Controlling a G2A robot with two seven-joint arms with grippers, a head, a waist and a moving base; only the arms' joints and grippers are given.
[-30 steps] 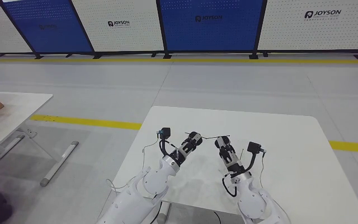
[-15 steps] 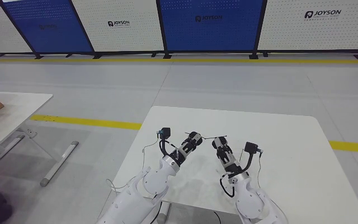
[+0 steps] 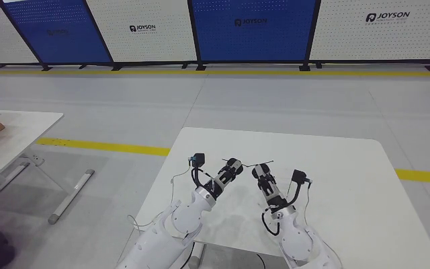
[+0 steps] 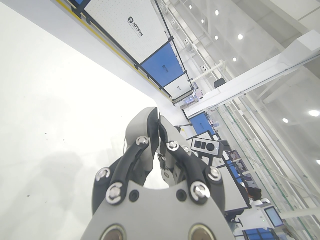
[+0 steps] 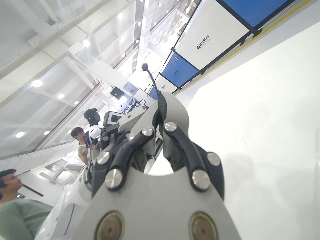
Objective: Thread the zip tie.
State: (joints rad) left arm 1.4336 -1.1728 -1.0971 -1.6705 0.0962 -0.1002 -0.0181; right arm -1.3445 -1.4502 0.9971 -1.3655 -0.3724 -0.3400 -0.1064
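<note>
Zip tie (image 5: 152, 79) clamped in right gripper (image 5: 160, 101)

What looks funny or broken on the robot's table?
Nothing looks broken or spilled. The thin black zip tie bends in a shallow V between the grippers, above the white table.

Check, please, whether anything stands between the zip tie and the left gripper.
Nothing visible does. The right gripper is shut on the zip tie, whose end sticks out freely. In the top view, only bare table lies under the gap to the left gripper.
</note>
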